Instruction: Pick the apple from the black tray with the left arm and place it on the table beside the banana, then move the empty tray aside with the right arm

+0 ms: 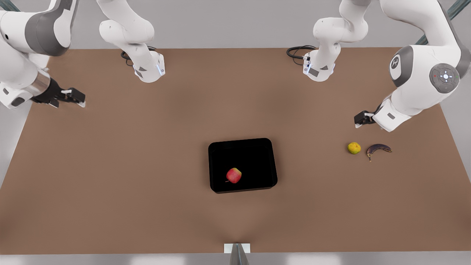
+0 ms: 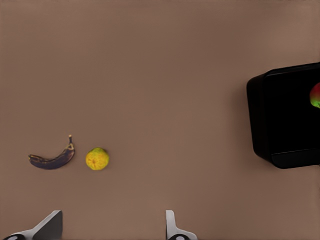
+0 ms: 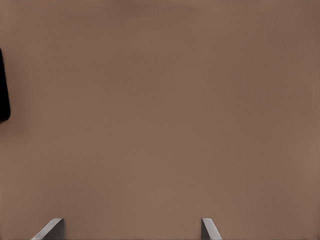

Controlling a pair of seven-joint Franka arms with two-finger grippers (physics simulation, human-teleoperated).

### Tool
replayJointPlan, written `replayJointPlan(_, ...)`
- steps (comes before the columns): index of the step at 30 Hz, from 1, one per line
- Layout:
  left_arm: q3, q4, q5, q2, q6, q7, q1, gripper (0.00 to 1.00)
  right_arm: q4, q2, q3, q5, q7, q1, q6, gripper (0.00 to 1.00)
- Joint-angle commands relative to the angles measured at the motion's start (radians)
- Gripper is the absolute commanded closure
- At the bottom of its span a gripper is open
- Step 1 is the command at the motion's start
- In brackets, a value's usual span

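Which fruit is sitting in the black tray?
The apple, red with a yellowish-green patch, sits alone in the black tray. The dark banana and the yellow-green round fruit lie outside it on the table, near the left gripper.

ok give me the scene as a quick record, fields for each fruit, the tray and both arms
apple: in the black tray, near its front edge
banana: on the table, front view's right
yellow-green fruit: beside the banana, apart from it
left end effector: open, holding nothing, above the table behind the banana
right end effector: open, holding nothing, waiting at front view's left
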Motion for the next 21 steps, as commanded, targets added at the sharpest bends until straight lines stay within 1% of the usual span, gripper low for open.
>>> replayJointPlan(1,0.0,-0.001,0.0,-0.002,0.064,-0.011,0.005,0.0,0.029,-0.001,0.015,0.0,-0.068,0.044,-0.05,0.0)
replayJointPlan(3,0.0,0.023,-0.024,0.014,0.069,-0.024,-0.011,0.0,0.031,-0.001,0.017,-0.001,-0.067,0.044,-0.05,0.0)
replayJointPlan(4,-0.002,0.036,-0.031,0.05,0.077,-0.028,-0.062,0.0,0.031,-0.001,0.017,-0.001,-0.067,0.044,-0.05,0.0)
replayJointPlan(5,-0.002,0.153,-0.026,0.161,0.071,-0.092,-0.176,0.0,0.031,-0.001,0.017,-0.001,-0.067,0.044,-0.05,0.0)
replayJointPlan(6,-0.002,0.279,-0.037,0.274,0.064,-0.273,-0.259,0.0,0.031,-0.002,0.017,-0.001,-0.065,0.044,-0.052,0.0)
replayJointPlan(7,0.0,0.33,-0.035,0.336,0.069,-0.384,-0.331,0.0,0.048,-0.018,0.026,0.002,-0.062,0.044,-0.087,0.0)
replayJointPlan(9,-0.002,0.344,-0.027,0.371,0.08,-0.433,-0.399,0.0,0.129,-0.018,0.068,0.005,-0.059,0.044,-0.167,0.0)
replayJointPlan(10,0.0,0.339,-0.027,0.383,0.08,-0.478,-0.423,0.0,0.129,-0.018,0.066,0.006,-0.061,0.044,-0.167,0.0)
replayJointPlan(11,0.0,0.341,-0.024,0.415,0.155,-0.542,-0.448,0.0,0.129,-0.018,0.066,0.005,-0.061,0.044,-0.169,0.0)
replayJointPlan(14,0.0,0.342,-0.001,0.491,0.251,-0.725,-0.504,0.0,0.129,-0.018,0.068,0.005,-0.061,0.044,-0.169,0.0)
replayJointPlan(16,0.0,0.342,0.003,0.546,0.267,-0.895,-0.54,0.0,0.129,-0.018,0.068,0.005,-0.062,0.044,-0.169,0.0)
replayJointPlan(17,0.001,0.344,-0.007,0.567,0.32,-0.93,-0.537,0.0,0.129,-0.018,0.071,0.005,-0.064,0.044,-0.169,0.0)
replayJointPlan(18,0.0,0.347,-0.009,0.596,0.415,-0.936,-0.538,0.0,0.129,-0.016,0.077,0.005,-0.059,0.044,-0.169,0.0)
replayJointPlan(19,0.0,0.381,-0.008,0.647,0.532,-0.994,-0.54,0.0,0.128,-0.012,0.077,0.005,-0.059,0.044,-0.169,0.0)
replayJointPlan(20,0.001,0.45,0.003,0.713,0.577,-1.056,-0.549,0.0,0.128,-0.009,0.077,0.003,-0.064,0.044,-0.169,0.0)
replayJointPlan(21,0.004,0.487,0.006,0.75,0.577,-1.084,-0.557,0.0,0.128,-0.001,0.077,0.002,-0.065,0.043,-0.169,0.0)
